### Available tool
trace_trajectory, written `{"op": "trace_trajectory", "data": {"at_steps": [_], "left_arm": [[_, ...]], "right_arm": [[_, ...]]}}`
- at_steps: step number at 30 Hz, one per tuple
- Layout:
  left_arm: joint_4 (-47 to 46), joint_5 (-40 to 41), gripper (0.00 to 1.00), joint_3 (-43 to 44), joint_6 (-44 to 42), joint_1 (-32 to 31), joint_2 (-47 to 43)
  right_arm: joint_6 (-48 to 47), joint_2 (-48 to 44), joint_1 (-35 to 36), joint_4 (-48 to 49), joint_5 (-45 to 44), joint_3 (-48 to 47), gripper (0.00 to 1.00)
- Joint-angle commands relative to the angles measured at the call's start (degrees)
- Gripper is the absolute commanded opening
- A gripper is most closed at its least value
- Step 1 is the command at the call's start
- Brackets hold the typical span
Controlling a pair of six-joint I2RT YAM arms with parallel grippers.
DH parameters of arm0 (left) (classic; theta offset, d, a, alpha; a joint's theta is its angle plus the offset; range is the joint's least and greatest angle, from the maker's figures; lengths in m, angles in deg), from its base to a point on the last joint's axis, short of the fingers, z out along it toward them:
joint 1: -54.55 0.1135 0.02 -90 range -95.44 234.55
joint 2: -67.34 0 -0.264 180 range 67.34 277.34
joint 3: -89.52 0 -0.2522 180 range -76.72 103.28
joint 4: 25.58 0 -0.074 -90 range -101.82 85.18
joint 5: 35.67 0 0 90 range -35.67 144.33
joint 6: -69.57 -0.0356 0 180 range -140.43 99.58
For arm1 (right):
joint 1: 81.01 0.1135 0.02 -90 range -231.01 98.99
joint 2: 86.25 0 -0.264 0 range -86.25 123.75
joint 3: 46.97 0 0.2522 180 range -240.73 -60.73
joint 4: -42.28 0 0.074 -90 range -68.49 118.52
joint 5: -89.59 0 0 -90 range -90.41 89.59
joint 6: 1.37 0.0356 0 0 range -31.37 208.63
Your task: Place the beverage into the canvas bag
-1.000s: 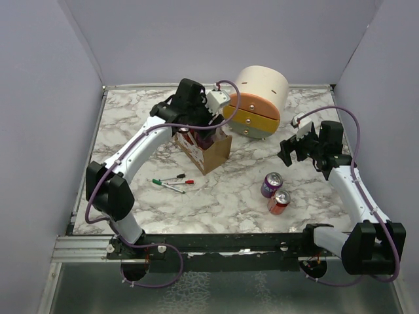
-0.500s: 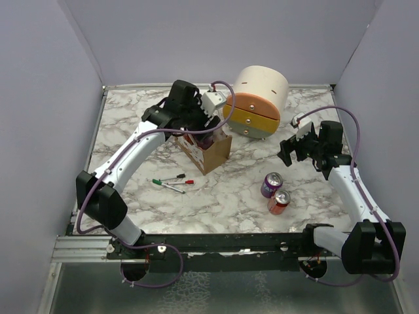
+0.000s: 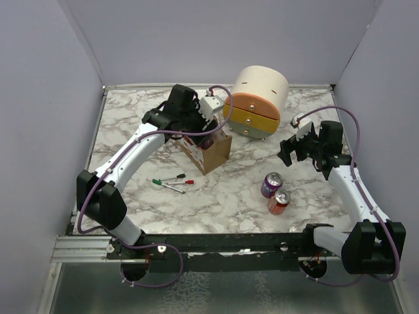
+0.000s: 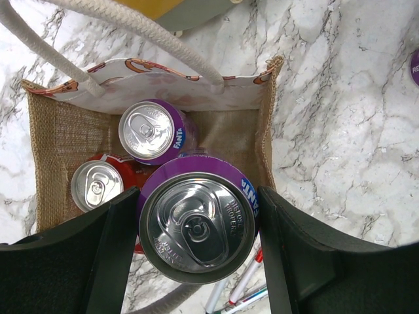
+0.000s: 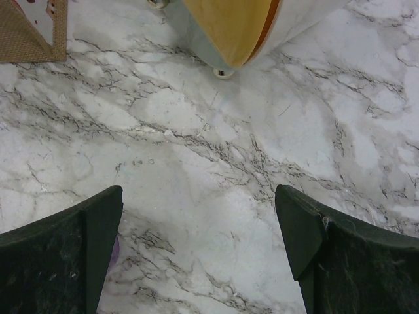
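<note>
On the left half of the marble desk [image 3: 124, 196], a few pens [image 3: 173, 182] lie loose, just in front of the canvas bag [image 3: 211, 154]. Above that bag hangs the left pincer [image 4: 200, 237], its two dark fingers [image 4: 114, 252] pressed against either side of a purple Fanta can [image 4: 196, 226], which it holds upright with the pull-tab facing up. In the left wrist view this can sits over the bag's open mouth, toward one corner; how far it has sunk below the rim cannot be told. Inside the bag stand two more cans, a purple one [image 4: 152, 131] and a red one [image 4: 98, 185], side by side on the bottom. The bag's pale rope handles [image 4: 131, 29] arch across its far edge.

Right of the bag and just behind it stands a round cream drawer unit [image 3: 258, 98] with orange and yellow fronts. Farther right and nearer the arms, a purple can [image 3: 272, 184] and a red can [image 3: 279, 201] stand touching on the desk. The right pincer [image 5: 196, 222] hovers over bare marble with its fingers spread wide, gripping nothing.
</note>
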Motion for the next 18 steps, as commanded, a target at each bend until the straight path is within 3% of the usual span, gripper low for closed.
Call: {"op": "trace_trajectory", "data": {"at_steps": [1,18], "left_arm": [[-4.6,0.2,0.0,-0.1,0.5,0.4,-2.4],[-1.1,2.9,0.0,2.0,-1.4,0.7,2.6]], "right_arm": [[-0.5,-0.2,-0.3,-0.3,0.9,-0.3,1.0],[-0.7,-1.2,-0.3,-0.3,0.9,0.0,1.0]]}}
